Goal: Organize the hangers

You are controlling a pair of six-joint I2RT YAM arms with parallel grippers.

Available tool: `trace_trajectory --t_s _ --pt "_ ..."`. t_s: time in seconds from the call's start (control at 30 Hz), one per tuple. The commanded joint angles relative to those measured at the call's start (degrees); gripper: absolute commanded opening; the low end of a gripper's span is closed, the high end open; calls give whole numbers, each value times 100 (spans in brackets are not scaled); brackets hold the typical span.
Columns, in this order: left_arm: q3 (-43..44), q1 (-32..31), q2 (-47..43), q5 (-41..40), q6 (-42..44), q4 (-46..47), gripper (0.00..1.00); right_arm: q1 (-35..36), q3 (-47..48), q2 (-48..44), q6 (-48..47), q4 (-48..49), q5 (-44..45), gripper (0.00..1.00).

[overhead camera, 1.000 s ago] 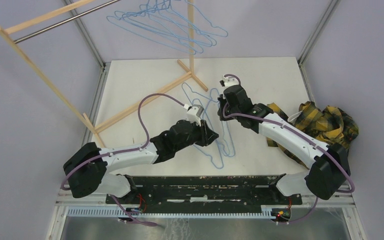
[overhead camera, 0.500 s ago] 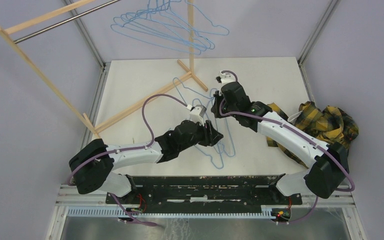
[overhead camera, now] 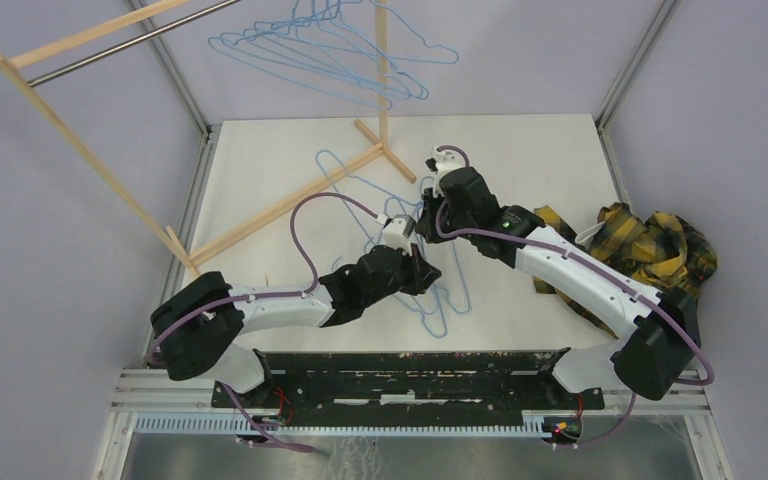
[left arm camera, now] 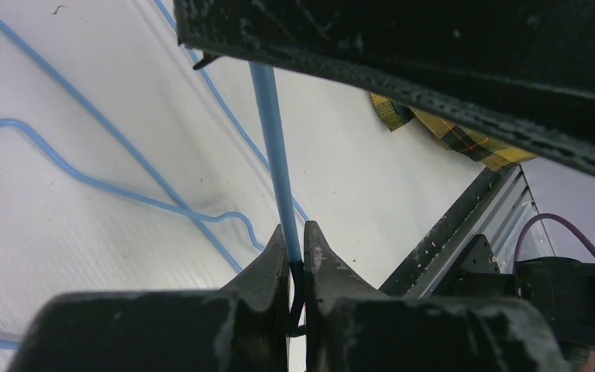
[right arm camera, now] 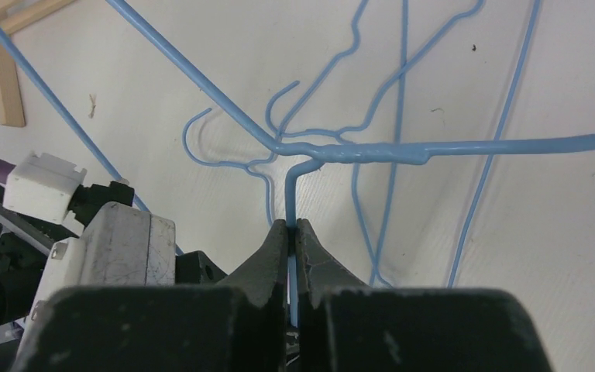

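Blue wire is the thread through all three views. From the top external camera, a bunch of hangers [overhead camera: 360, 75] hangs at the far end of the metal rod [overhead camera: 130, 45] of the wooden rack [overhead camera: 90, 150]; their hooks run off the upper edge, so where they sit on the rod is cut off. More loose hangers [overhead camera: 447, 295] lie overlapping on the white table [overhead camera: 520, 160], partly covered by both arms, and they cannot be counted. One raised hanger [overhead camera: 360, 183] reaches from mid-table toward the rack's foot. The left gripper [overhead camera: 422, 272] and right gripper [overhead camera: 427, 215] meet near it, but the fingers themselves are too small and dark to read here. A plaid cloth [overhead camera: 650, 240] is heaped at the right edge, half behind the right arm.

The left wrist camera shows its two fingers pinched together on a single blue wire that rises straight up and vanishes behind a black mass filling the top of the picture. Other blue wires lie flat on the table beyond.

The right wrist camera shows its fingers clamped on the wire just below the twisted neck of the raised hanger; the grip point is hidden between the pads. One shoulder runs up and left out of frame, the other down into the fingers, and the hook runs off to the right, above the loose hangers.
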Motion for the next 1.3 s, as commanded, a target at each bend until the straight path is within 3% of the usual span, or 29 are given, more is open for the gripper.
trace_trajectory --t_s 0.0,0.07,0.17,0.23,0.37,0.47,0.7,0.87,1.0,1.27 --pt "-229 -30 -547 -755 -155 -498 3 18 305 -376 -221 -226 632 14" --pt "-305 -24 -966 -1203 -113 -1010 3 19 228 -491 -374 -471 1093 27" --pt "-482 25 -1859 -1819 -70 -1682 3 23 -139 -844 -558 -605 1697 66" --pt "-633 135 -2470 -1994 -133 -2041 3 12 -395 -1161 -707 -633 2018 83" --pt "-868 437 -3675 -2121 -247 -2607 3 2 -746 -1489 -956 -682 2086 98" --pt "-814 668 -4464 -2165 -76 -2957 3 0 -878 -1458 -949 -718 1909 100" --pt "-546 962 -5733 -1576 645 -2404 3 4 -886 -1037 -788 -675 1566 100" --pt "103 1066 -5267 -1256 1306 -2130 3 -1 -688 -823 -773 -568 1555 100" --pt "640 1424 -4546 -512 1487 -1717 3 -2 -501 -757 -859 -558 1732 100" --pt "696 3540 -3401 1812 181 -94 3 -2 -385 -902 -998 -524 2017 100"
